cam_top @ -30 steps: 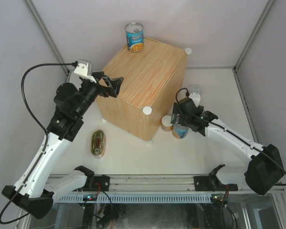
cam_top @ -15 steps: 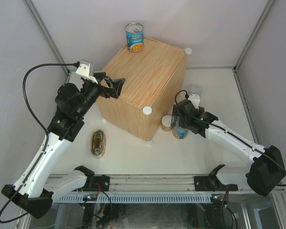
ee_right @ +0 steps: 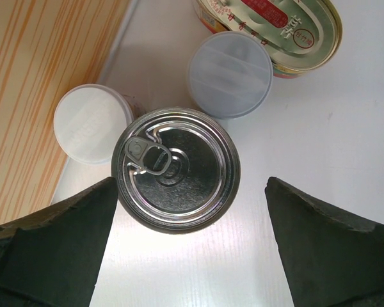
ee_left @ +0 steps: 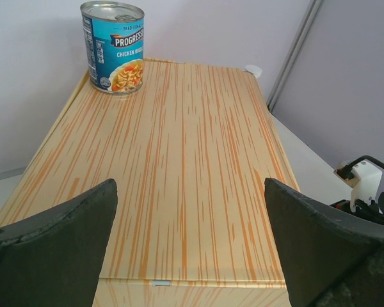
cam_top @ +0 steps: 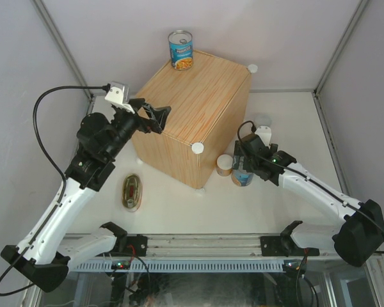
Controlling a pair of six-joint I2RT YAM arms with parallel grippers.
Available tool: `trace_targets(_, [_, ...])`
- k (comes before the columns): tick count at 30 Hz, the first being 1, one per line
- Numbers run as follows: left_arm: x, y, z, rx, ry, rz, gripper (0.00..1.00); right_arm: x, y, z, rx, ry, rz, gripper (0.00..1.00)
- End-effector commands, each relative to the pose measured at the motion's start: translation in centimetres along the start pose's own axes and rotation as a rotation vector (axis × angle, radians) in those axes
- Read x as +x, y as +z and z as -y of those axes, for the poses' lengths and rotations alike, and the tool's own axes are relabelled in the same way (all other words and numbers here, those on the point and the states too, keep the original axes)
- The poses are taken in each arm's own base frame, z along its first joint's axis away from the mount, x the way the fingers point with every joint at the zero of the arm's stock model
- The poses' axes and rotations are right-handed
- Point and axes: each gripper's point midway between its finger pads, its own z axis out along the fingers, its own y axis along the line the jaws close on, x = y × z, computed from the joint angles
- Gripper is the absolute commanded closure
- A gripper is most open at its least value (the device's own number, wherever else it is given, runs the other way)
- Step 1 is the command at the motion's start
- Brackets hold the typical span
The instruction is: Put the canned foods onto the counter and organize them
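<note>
The counter (cam_top: 195, 105) is a wood-grain box with one tall blue-labelled can (cam_top: 180, 49) upright on its far corner. My left gripper (cam_top: 152, 118) hovers open over the counter's left edge; in the left wrist view nothing lies between its fingers (ee_left: 57, 249) above the counter top (ee_left: 192, 160), and the can (ee_left: 113, 46) stands far ahead. My right gripper (cam_top: 243, 166) is open above a second tall can (ee_right: 176, 169), whose pull-tab lid sits just ahead of the fingertips. Beside it are two pale-lidded cans (ee_right: 93, 123) (ee_right: 230, 75) and an oval red tin (ee_right: 275, 25). Another oval tin (cam_top: 132, 190) lies left of the counter.
The counter's side wall (ee_right: 38, 77) stands close on the left of the can cluster. White knobs (cam_top: 197, 148) (cam_top: 252, 68) mark the counter's corners. Grey enclosure walls surround the white table (cam_top: 288, 121). The right arm's wrist (ee_left: 365, 185) shows past the counter's right edge.
My left gripper has shifted right, further over the counter's edge. My right gripper's jaws have spread a little wider above the tall can.
</note>
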Motion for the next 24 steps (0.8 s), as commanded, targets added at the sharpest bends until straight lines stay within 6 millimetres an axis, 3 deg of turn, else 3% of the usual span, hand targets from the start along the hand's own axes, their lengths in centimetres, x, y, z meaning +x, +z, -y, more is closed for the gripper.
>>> trace_targets(1, [-0.8,-0.1,0.2,-0.004,0.011,0.027,0.0,-1.5,-0.7,-1.2,-0.06,0.004,0.047,0.0])
trace_targets(24, [-0.3,-0.1,0.2,-0.027,0.027,0.009,0.0,0.7,2.1,-1.6,-0.076,-0.02,-0.027,0.0])
